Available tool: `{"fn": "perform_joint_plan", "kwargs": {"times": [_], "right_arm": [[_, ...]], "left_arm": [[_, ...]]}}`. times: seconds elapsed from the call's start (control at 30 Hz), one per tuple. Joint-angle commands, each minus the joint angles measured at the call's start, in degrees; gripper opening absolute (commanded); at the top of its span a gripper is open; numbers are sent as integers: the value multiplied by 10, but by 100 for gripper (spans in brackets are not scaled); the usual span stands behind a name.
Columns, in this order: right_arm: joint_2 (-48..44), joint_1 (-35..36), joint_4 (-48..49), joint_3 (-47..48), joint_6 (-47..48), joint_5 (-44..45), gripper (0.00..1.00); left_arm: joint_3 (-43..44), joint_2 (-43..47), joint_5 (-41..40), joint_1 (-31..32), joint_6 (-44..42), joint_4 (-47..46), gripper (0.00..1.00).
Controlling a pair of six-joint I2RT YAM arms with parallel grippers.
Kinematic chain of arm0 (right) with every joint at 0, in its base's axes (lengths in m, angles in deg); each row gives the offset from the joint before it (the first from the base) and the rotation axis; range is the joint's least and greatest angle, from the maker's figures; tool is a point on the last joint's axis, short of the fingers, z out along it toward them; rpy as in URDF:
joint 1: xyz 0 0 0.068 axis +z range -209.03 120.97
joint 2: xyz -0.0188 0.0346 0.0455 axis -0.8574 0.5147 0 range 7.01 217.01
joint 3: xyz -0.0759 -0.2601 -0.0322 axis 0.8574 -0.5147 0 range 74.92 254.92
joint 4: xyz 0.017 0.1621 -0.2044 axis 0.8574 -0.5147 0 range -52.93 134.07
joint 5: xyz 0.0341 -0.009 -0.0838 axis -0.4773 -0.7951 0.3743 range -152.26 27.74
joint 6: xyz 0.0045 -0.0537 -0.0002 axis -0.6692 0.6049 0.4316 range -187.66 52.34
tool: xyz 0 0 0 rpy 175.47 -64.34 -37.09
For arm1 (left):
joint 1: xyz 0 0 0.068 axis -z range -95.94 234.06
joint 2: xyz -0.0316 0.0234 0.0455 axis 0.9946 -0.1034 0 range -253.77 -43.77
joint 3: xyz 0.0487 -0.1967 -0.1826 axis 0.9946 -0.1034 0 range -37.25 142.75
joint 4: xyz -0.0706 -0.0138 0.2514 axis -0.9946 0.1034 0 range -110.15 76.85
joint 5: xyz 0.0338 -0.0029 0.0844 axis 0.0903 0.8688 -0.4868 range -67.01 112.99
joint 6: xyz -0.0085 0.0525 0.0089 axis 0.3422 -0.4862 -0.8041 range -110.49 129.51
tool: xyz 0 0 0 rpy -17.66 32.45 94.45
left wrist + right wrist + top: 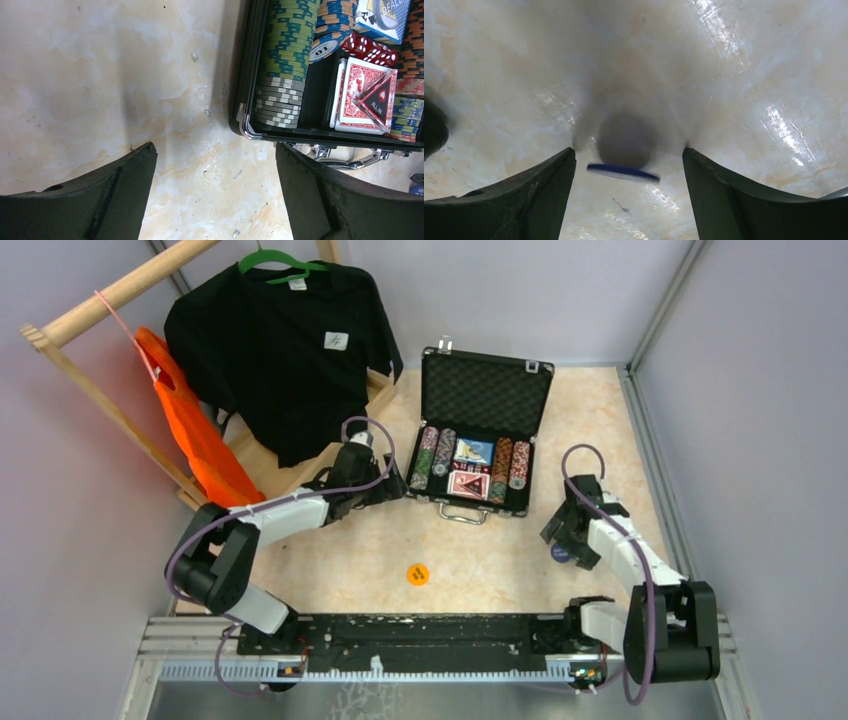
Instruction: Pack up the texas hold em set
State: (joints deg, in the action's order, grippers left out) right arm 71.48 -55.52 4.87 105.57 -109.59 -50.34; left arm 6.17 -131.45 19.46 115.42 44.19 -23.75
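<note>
The black case (487, 390) of the texas hold em set lies open at the back of the table, its foam lid upright. Striped chips (285, 60), red-backed cards (356, 80), red dice (372, 49) and a triangular token (380, 97) sit inside. My left gripper (385, 490) (215, 150) is open over bare table, just off the case's near left corner (242, 122). My right gripper (562, 540) (629, 152) is open around a blue round token (623, 172), which looks blurred and edge-on above its shadow, touching neither finger. An orange round token (417, 574) lies on the table in front.
A black T-shirt (285, 350) on a green hanger and an orange garment (195, 435) hang from a wooden rack (120, 290) at the back left. The case's silver handle (350, 162) juts toward me. Grey walls close in the table on three sides.
</note>
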Motion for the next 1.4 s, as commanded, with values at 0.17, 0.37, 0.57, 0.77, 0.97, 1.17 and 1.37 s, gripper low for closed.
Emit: {"fn": "perform_joint_plan", "kwargs": {"times": [0.17,0.37,0.57,0.77,0.97,1.17,1.37], "right_arm": [[-5,-23,34,-5,-5,-8,70],[-13,-19,40,-5,15,-41,67],[-43,30,47,-26,-20,-57,65],[-16,77,74,-52,-43,-43,65],[10,95,59,-45,-23,-18,65],[6,112,49,-42,-32,-10,65],[36,131,30,-23,-34,9,64]], "left_arm": [[14,-4,-2,-6,-9,-10,93],[11,-6,5,-6,-8,-16,94],[11,-7,9,-7,-6,-16,93],[11,-10,22,-7,-3,-18,93],[12,-10,19,-7,-4,-15,93],[13,-14,21,-6,-3,-14,93],[13,-10,25,-7,-3,-12,93]]}}
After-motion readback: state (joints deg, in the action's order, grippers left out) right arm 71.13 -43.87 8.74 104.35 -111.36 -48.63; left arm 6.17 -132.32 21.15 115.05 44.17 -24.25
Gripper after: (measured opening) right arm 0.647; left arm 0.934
